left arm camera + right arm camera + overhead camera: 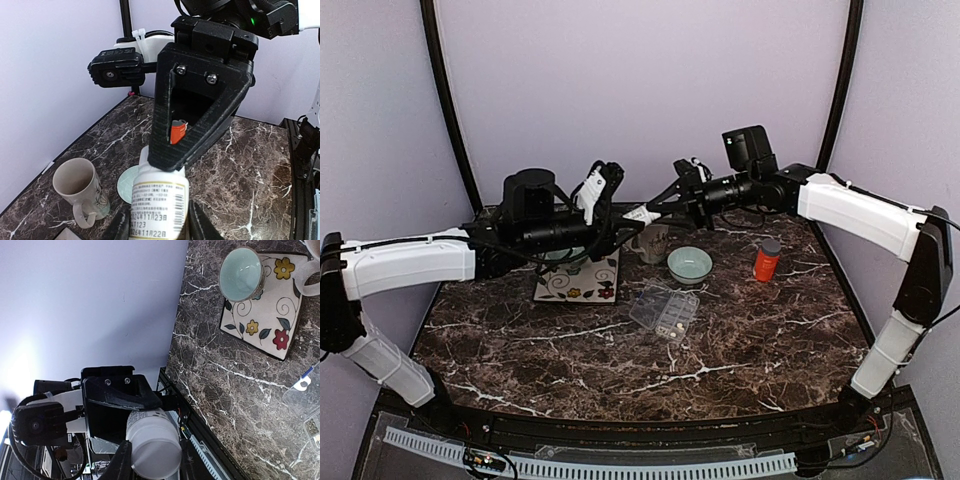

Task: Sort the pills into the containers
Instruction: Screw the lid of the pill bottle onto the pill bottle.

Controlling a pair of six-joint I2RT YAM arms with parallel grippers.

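Note:
A white labelled pill bottle [159,205] hangs in the air over the back of the table, held between both arms. My left gripper [160,220] is shut on its body, a finger on each side of the label. My right gripper [154,460] is shut on the bottle's white cap [152,442]. From above the two grippers meet end to end at the bottle [641,213]. The clear pill box [665,310] lies open near the table's middle, and a few tiny whitish pills [671,324] show in its containers. Its edge also shows in the right wrist view [305,405].
A pale green bowl [690,265] and an orange grey-capped bottle [766,260] stand right of the box. A floral tile [582,284] at back left carries a second bowl [241,274]. A beige mug [77,187] stands below the held bottle.

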